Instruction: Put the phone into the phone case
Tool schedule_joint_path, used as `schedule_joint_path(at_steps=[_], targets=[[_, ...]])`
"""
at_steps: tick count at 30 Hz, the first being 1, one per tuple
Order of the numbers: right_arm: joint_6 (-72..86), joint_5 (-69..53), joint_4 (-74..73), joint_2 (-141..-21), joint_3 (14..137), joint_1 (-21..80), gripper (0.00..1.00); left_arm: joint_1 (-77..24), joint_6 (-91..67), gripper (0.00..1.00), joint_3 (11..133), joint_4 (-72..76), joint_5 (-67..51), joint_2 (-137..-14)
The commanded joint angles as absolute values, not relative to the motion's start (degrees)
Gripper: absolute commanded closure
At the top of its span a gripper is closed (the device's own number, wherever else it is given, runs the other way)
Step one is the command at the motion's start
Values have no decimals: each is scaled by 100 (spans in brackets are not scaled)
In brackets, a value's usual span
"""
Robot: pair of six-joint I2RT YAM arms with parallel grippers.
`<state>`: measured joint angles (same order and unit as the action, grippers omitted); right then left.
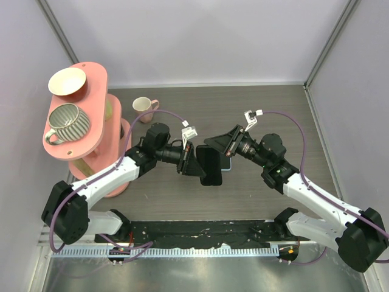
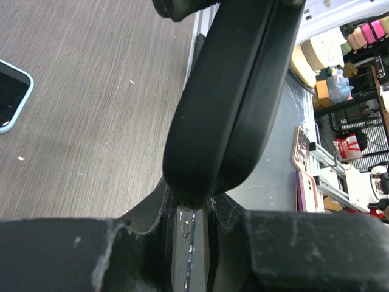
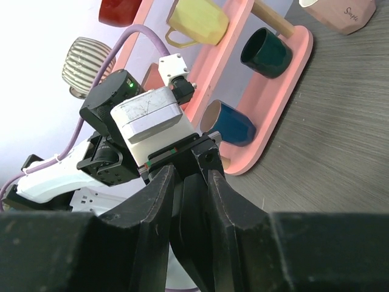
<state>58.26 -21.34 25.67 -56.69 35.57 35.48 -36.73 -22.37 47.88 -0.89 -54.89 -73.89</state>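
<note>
The black phone case (image 1: 211, 165) hangs above the table between both grippers. My left gripper (image 1: 189, 161) is shut on one end of it. In the left wrist view the case (image 2: 231, 91) rises edge-on from between the jaws of the left gripper (image 2: 188, 201). My right gripper (image 1: 220, 148) is shut on the case's other end. In the right wrist view the case (image 3: 191, 213) sits between its fingers (image 3: 155, 201). The light-blue phone (image 1: 227, 164) lies screen up on the table, partly under the case. Its corner shows in the left wrist view (image 2: 11, 94).
A pink two-tier mug rack (image 1: 91, 79) with cups stands at the left; it also shows in the right wrist view (image 3: 285, 73). A pink mug (image 1: 143, 109) stands on the table behind the left arm. Grey walls close in both sides and the back.
</note>
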Motion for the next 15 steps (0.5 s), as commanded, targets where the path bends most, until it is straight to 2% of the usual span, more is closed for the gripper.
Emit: schedule_joint_path(at_steps=[1,3,6,11,14,15], targets=[[5758,-2698,2866,-5476,3805,3656,70,-3560,-2636,100,4966,457,-5123,-7506],[5547,-2995,2786,-5397,3815,3647,46,-3542,-2715,100,4931,632,-5299,-7480],[5151,-3250,2435,-5230,3797,3639,36,-3524,-2935,100,4843,930,-5431,-7445],[4817,-3480,2101,-4993,3604,3630,37,-3524,-3015,100,4781,1072,-5458,-7374],[4694,-3419,1944,-4869,3481,3630,45,-3524,-3058,100,4772,1081,-5475,-7409],[4641,-3384,1855,-4808,3472,3630,50,-3524,-3076,100,4772,1107,-5476,-7409]])
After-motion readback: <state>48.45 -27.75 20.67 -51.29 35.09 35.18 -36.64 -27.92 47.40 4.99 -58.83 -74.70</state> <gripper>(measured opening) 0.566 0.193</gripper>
